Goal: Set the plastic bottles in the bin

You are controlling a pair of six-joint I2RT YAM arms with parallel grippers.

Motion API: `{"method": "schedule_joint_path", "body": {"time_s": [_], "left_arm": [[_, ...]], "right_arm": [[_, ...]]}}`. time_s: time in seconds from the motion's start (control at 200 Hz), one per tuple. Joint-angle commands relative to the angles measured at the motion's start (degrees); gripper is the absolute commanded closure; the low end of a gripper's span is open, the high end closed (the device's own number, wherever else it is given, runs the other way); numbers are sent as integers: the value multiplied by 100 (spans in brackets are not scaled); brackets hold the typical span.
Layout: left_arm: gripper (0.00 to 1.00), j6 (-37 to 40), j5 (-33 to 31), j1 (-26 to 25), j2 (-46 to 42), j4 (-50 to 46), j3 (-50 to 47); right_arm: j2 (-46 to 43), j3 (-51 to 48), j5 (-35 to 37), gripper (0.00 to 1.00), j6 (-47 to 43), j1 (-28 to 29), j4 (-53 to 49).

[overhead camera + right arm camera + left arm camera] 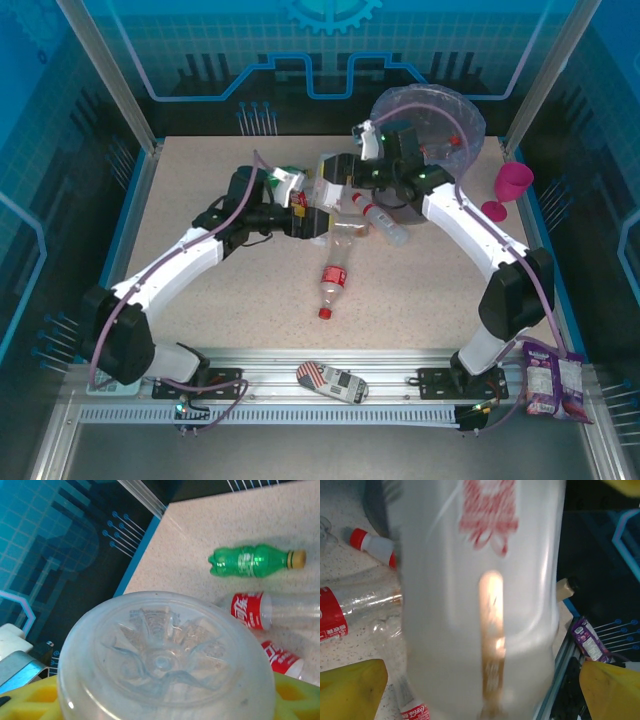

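1. Only the right jaws are judged to be closed on a load. The left jaws are open near a red-labelled bottle, which is blurred in the left wrist view. The right jaws are clamped on a clear bottle, whose ribbed base is turned to the right wrist camera.
2. Nearest on the bench, a loose bottle is seen lying with its red cap toward the near edge. It can be taken later.
3. At mid-bench, the left jaws are placed among more fallen bottles, close to the right arm. A lift should be made before any swing, so that nothing is swept aside.
4. Farther on, the right jaws are placed just beside the bin, at its left side.
5. For a clean drop, the clear bottle should be carried fully over the rim and kept off the lilac liner before it is released. The arms should be moved in turn, so that a clash is avoided.
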Motion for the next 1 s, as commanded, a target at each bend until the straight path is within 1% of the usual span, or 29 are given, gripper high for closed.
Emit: {"method": "schedule_joint_path", "body": {"time_s": [0.0,0.13,0.23,0.325,0.425,0.58,0.655,0.73,0.785,0.911,0.996], "left_arm": [[1,-139,327,169,-390,147,-201],[1,-166,195,270,-526,-110,-391],[1,-123,-191,248,-385,-547,-360],[4,-47,-644,130,-128,-1013,-205],[5,83,-1003,-61,165,-1368,8],[6,120,-1150,-270,495,-1514,177],[7,212,-1354,-411,663,-1689,275],[7,407,-1775,-610,896,-2060,471],[7,512,-1963,-754,1051,-2264,589],[7,535,-2010,-965,1242,-2302,661],[7,540,-2083,-1080,1357,-2323,723]], "right_arm": [[-172,630,154,40,-470,-194,-244],[-230,1374,396,42,-906,-434,-591],[-280,1898,659,43,-1148,-703,-756],[-368,2204,961,44,-1253,-1021,-737],[-517,2193,1247,45,-1173,-1458,-445],[-732,1955,1476,47,-878,-2138,160],[-740,1801,1695,48,-857,-2367,435],[-644,1773,1944,48,-968,-2488,485],[-508,1789,2130,49,-1057,-2535,474],[-130,1845,2240,49,-1122,-2587,472],[148,1915,2086,49,-1057,-2584,463]]}}
